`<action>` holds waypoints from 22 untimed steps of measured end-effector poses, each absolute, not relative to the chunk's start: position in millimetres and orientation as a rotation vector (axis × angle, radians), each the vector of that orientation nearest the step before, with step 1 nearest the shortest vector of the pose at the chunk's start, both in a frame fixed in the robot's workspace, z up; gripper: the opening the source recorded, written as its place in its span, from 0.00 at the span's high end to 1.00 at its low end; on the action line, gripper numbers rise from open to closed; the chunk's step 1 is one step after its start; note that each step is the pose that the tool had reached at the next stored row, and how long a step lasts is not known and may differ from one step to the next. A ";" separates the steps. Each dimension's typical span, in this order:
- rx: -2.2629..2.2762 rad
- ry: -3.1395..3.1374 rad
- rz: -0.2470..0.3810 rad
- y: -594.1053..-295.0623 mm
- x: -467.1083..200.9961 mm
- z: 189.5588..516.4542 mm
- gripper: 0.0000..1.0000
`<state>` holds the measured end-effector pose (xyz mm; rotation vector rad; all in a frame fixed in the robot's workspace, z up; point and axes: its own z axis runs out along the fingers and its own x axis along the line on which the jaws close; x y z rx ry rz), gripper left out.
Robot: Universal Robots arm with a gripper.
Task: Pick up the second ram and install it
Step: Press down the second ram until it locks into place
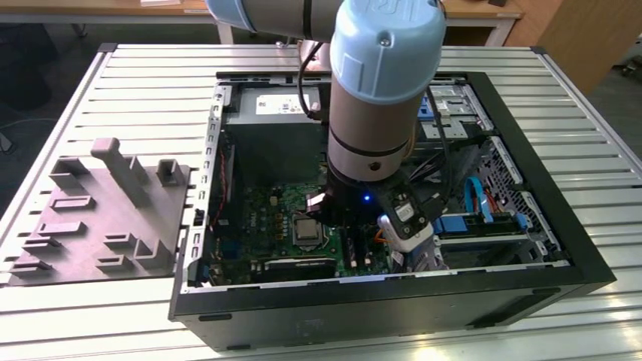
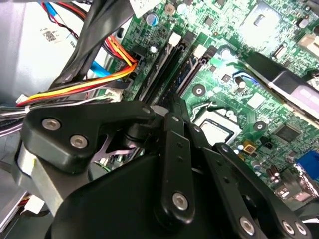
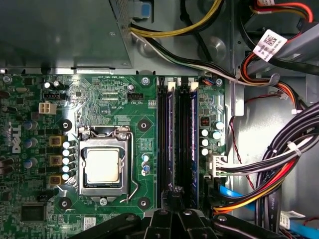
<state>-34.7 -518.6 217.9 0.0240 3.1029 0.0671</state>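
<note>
My arm (image 1: 377,113) reaches down into the open computer case (image 1: 401,304), over the green motherboard (image 3: 114,104). In the first wrist view the black memory slots (image 3: 185,139) run side by side next to the processor socket (image 3: 102,167). A thin dark strip with a bluish sheen, which I take for the second ram (image 3: 170,139), stands edge-on in one slot, and a similar strip (image 3: 192,139) stands two slots over. My gripper (image 3: 174,193) is shut, its tips together at the near end of that ram. I cannot tell whether they touch it.
On the table at the exterior view's left stands a grey moulded tray (image 1: 101,218) with upright posts. Bundles of black, red, yellow and orange cables (image 3: 279,164) crowd the space beside the slots. The power supply (image 1: 271,113) sits at the case's far end.
</note>
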 end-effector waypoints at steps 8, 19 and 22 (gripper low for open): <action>0.024 3.103 0.068 -518.5 -34.7 217.4 0.90; 0.024 3.103 0.068 -518.5 -34.7 254.4 0.90; 0.024 3.103 0.068 -518.5 -34.6 255.7 0.90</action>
